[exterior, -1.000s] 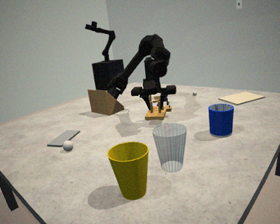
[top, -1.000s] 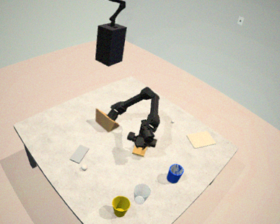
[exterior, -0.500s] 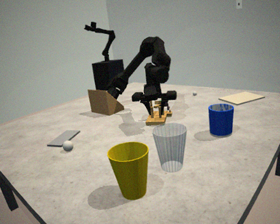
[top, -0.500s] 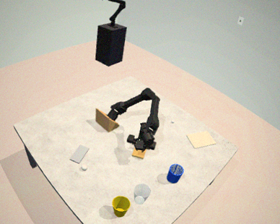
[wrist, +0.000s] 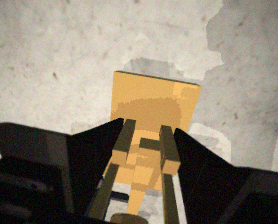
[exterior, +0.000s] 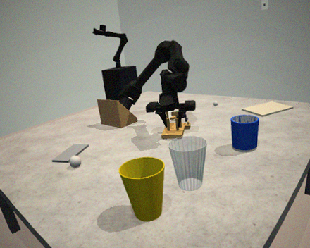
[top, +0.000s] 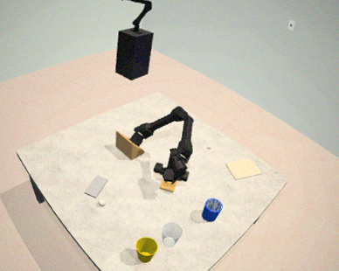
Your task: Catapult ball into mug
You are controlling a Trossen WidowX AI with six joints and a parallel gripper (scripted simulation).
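The orange wooden catapult (top: 167, 187) (exterior: 172, 132) (wrist: 150, 90) stands on the table under my arm. My gripper (exterior: 175, 123) (wrist: 148, 127) points down and is shut on the catapult's two uprights, one finger against the outer side of each. The throwing arm and its round cup show at the bottom of the wrist view; no ball is seen in the visible part of the cup. A white ball (top: 101, 203) (exterior: 75, 161) lies at the left front beside the grey plate. The blue mug (top: 211, 210) (exterior: 244, 134) stands upright to the right of the catapult.
A clear cup (top: 172, 233) (exterior: 188, 164) and a yellow cup (top: 146, 250) (exterior: 145, 190) stand in front. A grey plate (top: 96, 186) (exterior: 71, 153) lies left, a brown wedge (top: 127, 146) (exterior: 110, 113) behind, a cream board (top: 244, 169) (exterior: 267, 108) and a tiny ball (top: 209, 148) (exterior: 215, 103) at back right.
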